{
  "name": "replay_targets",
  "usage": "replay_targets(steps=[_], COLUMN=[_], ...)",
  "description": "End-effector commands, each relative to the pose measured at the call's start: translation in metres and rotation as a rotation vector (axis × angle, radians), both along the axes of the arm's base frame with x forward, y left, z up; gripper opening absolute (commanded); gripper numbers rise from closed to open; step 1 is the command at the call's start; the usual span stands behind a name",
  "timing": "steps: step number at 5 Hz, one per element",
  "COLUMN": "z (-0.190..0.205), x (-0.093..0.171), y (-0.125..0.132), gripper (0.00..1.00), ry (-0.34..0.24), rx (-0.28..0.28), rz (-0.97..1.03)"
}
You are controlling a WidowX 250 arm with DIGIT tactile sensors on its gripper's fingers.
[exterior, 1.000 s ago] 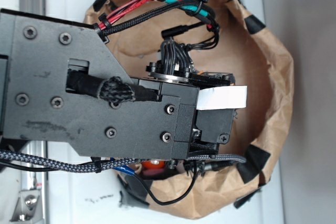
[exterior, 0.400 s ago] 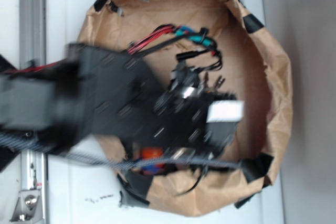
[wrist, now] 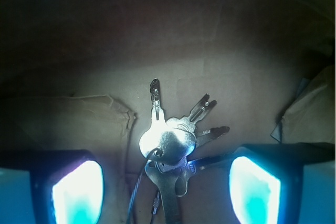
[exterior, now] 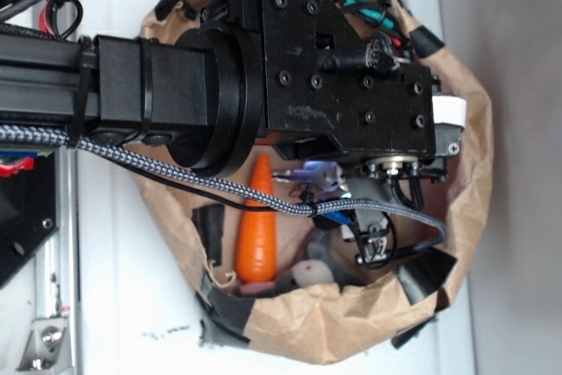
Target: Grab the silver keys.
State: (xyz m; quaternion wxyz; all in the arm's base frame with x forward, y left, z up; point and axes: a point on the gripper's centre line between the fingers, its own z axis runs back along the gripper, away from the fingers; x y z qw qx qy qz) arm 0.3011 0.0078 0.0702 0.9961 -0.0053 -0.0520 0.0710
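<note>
Silver keys (wrist: 173, 145) lie fanned on the brown paper floor of the bag (exterior: 457, 129), between the spread fingers of the gripper (wrist: 165, 182). Arm has swung across since a second ago, uncovering the carrot (exterior: 256, 226). Untouched yet; closing looks next.

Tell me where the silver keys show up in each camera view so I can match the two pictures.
Exterior: the silver keys cannot be made out; the black arm covers the middle of the brown paper bowl.
Wrist: silver keys lie low in the center, between the glowing fingertips.
Shared landmark: the brown paper under everything.
</note>
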Motion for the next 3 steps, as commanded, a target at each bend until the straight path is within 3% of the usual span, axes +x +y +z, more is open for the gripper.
replay_targets(steps=[1,3], z=[0.013,0.01], x=[-0.001,-0.014], y=[0.004,-0.001], gripper=[1.0,1.0], ry=[-0.092,-0.089], rx=[0.024,0.0], rz=[0.002,0.004])
